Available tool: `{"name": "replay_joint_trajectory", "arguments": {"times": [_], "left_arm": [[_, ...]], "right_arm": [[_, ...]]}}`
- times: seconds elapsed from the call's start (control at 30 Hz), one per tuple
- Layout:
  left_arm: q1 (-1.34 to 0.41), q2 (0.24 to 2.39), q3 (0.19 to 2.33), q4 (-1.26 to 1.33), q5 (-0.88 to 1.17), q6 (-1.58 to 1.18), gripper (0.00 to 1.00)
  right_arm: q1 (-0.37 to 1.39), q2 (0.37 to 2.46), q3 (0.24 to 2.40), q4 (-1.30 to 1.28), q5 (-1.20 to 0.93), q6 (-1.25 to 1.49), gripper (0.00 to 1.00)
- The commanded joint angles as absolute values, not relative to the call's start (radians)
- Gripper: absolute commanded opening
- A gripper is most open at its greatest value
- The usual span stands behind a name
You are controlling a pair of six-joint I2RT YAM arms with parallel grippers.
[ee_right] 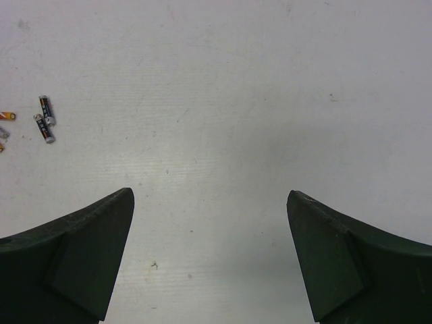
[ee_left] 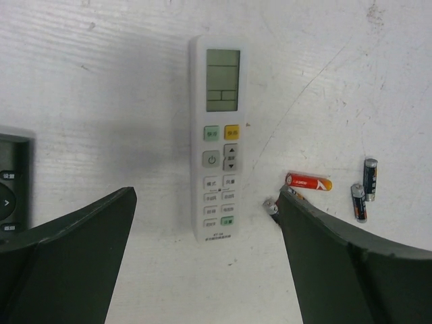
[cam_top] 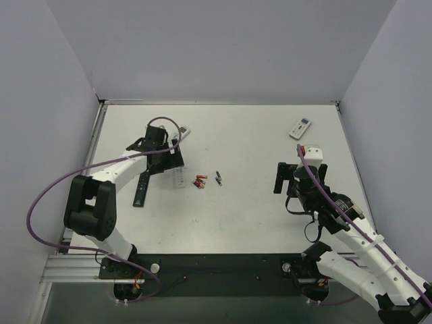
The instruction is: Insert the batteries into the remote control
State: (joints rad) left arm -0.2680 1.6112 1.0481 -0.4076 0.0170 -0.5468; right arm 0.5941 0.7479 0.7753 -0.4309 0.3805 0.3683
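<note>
Two claws are in view, both empty. We find the left claw (ee_left: 206,200) spread wide above a white remote control (ee_left: 219,138), which lies face up, screen and buttons showing, left of the middle of the desk (cam_top: 256,216). The claw does not touch it. The batteries (cam_top: 200,182) lie loose near the desk's middle, just beside that remote. One red battery (ee_left: 308,182) is near two dark batteries (ee_left: 370,179), and another is partly hidden behind a finger. A black remote (cam_top: 141,189) lies toward the left edge. A second white remote (cam_top: 300,127) lies near the far right corner. The right claw (ee_right: 209,197) is wide open over bare desk, well apart from the batteries.
</note>
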Motion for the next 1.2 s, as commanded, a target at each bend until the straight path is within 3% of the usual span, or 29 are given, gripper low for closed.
{"name": "replay_joint_trajectory", "arguments": {"times": [0.0,0.33,0.57,0.6,0.77,0.83,0.97,1.17], "left_arm": [[-0.321,1.669,1.152,-0.436,-0.113,-0.543,0.97],[-0.400,1.859,1.279,-0.479,-0.222,-0.526,0.86],[-0.417,1.896,1.278,-0.485,-0.238,-0.520,0.65],[-0.420,1.899,1.275,-0.485,-0.235,-0.519,0.56],[-0.422,1.893,1.255,-0.473,-0.199,-0.532,0.36],[-0.420,1.858,1.240,-0.468,-0.180,-0.537,0.19],[-0.407,1.744,1.152,-0.396,-0.118,-0.552,0.04],[-0.388,1.490,0.996,-0.165,0.082,-0.595,0.00]], "right_arm": [[0.584,0.744,0.776,-0.446,0.411,0.391,0.90],[0.571,0.753,0.758,-0.446,0.408,0.400,0.90],[0.569,0.753,0.752,-0.445,0.394,0.410,0.89],[0.569,0.756,0.752,-0.445,0.391,0.411,0.89],[0.569,0.770,0.761,-0.443,0.357,0.422,0.89],[0.568,0.770,0.762,-0.433,0.332,0.416,0.89],[0.566,0.764,0.758,-0.388,0.200,0.408,0.89],[0.569,0.794,0.738,-0.223,-0.064,0.425,0.87]]}}
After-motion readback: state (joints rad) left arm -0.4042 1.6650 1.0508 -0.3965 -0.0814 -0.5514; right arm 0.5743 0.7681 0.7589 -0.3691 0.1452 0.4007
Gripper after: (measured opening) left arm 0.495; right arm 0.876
